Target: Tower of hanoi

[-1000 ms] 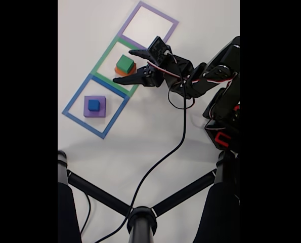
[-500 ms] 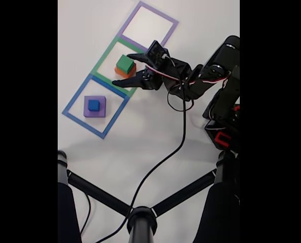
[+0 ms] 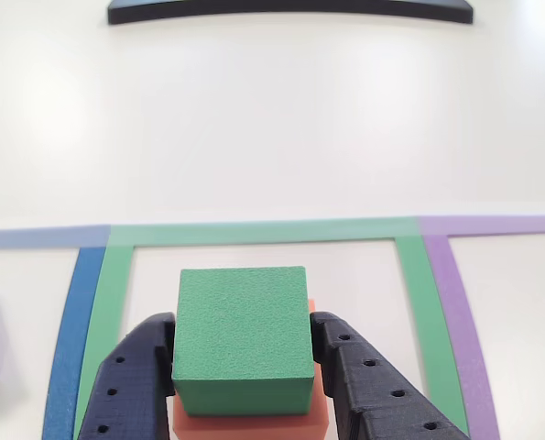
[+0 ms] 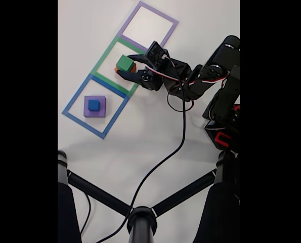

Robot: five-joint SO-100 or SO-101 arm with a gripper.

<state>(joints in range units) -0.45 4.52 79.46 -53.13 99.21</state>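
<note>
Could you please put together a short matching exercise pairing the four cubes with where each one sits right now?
Things:
1. green cube
2. orange cube
3. blue cube
4. purple cube

Places:
A. on the table inside the blue outline
B. on top of the purple cube
C. between the fingers of the gripper
D. underneath the green cube

Pairs: 1-C, 2-D, 3-B, 4-A

bare white table [image 4: 155, 136] around the squares, black cable [image 4: 178, 144] trailing across it, purple outline [image 4: 147, 24] unoccupied
</note>
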